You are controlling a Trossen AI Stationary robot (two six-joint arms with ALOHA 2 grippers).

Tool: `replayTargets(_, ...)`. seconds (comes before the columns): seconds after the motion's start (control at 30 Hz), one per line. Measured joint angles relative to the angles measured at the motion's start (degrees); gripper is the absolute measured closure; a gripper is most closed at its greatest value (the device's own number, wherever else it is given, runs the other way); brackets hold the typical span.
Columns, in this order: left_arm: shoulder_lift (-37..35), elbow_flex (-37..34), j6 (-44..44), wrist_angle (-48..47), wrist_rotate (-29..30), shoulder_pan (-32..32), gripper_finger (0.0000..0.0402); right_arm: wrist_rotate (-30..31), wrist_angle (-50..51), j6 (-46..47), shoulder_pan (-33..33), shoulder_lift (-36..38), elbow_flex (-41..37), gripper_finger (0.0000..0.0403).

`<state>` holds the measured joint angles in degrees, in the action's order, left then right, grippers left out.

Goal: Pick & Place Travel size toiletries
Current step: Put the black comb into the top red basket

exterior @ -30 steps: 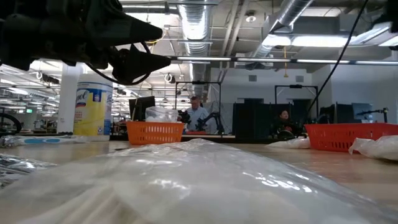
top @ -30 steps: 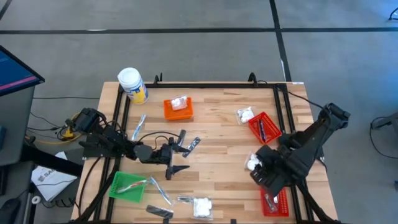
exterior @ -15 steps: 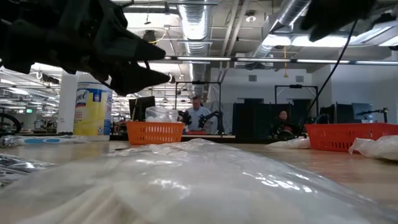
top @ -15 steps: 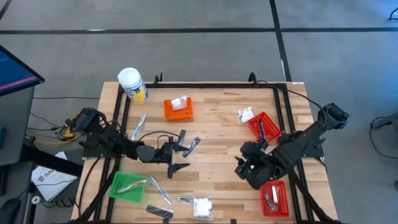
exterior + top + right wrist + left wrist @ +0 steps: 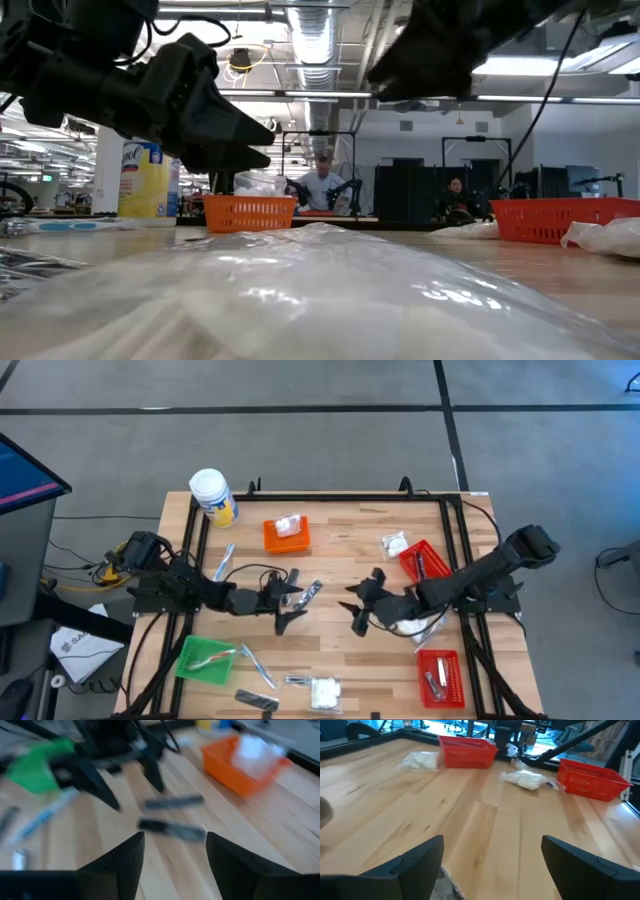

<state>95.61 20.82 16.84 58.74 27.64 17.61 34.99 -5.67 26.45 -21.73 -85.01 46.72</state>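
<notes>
Silvery sachets (image 5: 312, 591) (slim, flat) on wood

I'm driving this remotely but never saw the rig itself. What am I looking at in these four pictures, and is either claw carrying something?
Two dark arms work at a wooden table. One camera looks straight down, one sits at table level, one rides on each wrist. The left claw is open, empty, beside two slim dark sachets. The right claw is open, empty, near the table's middle. Around lie an orange basket holding a white packet, two red baskets, a green basket, a jar and loose packets.
</notes>
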Motion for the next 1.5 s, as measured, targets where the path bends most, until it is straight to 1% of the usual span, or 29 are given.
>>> replayTargets(0.13,0.0,0.0,-0.1,-0.1,0.0,-0.7,0.0082,-6.9,-19.0,-6.0,4.0,0.0,-7.0,0.0236)
replayTargets(0.27,0.0,0.0,-1.0,-0.1,0.0,-0.8,0.0114,-12.5,-37.0,-9.0,6.9,0.0,-14.3,0.0274)
replayTargets(0.33,0.0,0.0,-1.4,-0.1,0.0,-0.8,0.0137,-16.6,-43.5,-9.1,7.9,-0.2,-16.9,0.029)
replayTargets(0.4,0.0,0.0,-1.4,-0.1,0.0,-1.3,0.0165,-18.6,-46.1,-9.1,7.9,-0.2,-17.9,0.0303)
replayTargets(0.5,0.0,0.0,-1.5,-0.3,0.0,-2.3,0.0214,-18.7,-46.2,-10.4,6.7,-0.2,-18.0,0.0314)
replayTargets(0.63,0.0,0.0,-1.6,-0.5,-0.2,-4.5,0.0291,-18.2,-45.9,-12.3,5.5,-0.3,-18.0,0.0322)
replayTargets(0.73,0.0,0.0,-2.9,-1.9,-0.2,-7.0,0.0351,-14.3,-45.1,-12.1,5.6,-0.3,-18.0,0.0333)
replayTargets(0.8,0.0,0.3,-2.9,-4.8,-0.3,-8.8,0.0386,-12.1,-42.9,-11.3,5.6,-0.3,-18.0,0.0343)
replayTargets(0.9,0.0,1.5,-1.5,-10.8,-0.7,-11.3,0.0395,-9.8,-39.4,-8.7,5.6,-0.3,-18.0,0.037)
replayTargets(0.97,0.0,2.6,-1.6,-14.3,-0.7,-12.6,0.0399,-9.5,-38.1,-8.1,5.6,-0.3,-18.0,0.0393)
replayTargets(1.0,0.0,3.2,-2.0,-15.4,-0.7,-13.1,0.04,-9.4,-38.0,-8.0,5.7,-0.3,-18.0,0.0397)
replayTargets(1.1,0.0,4.3,-4.3,-16.8,-0.7,-14.0,0.0401,-9.3,-38.0,-7.3,5.7,-0.3,-18.0,0.0395)
replayTargets(1.2,0.0,4.6,-4.6,-17.4,-0.6,-14.3,0.0401,-9.3,-37.7,-7.3,5.7,-0.3,-18.0,0.0401)
replayTargets(1.37,0.0,4.6,-4.6,-18.2,0.7,-14.3,0.0401,-9.3,-33.8,-5.7,6.2,-0.3,-18.0,0.0402)
replayTargets(1.5,0.0,4.6,-4.6,-18.4,1.0,-14.3,0.0401,-7.3,-32.3,-4.7,6.2,-0.3,-18.0,0.0402)
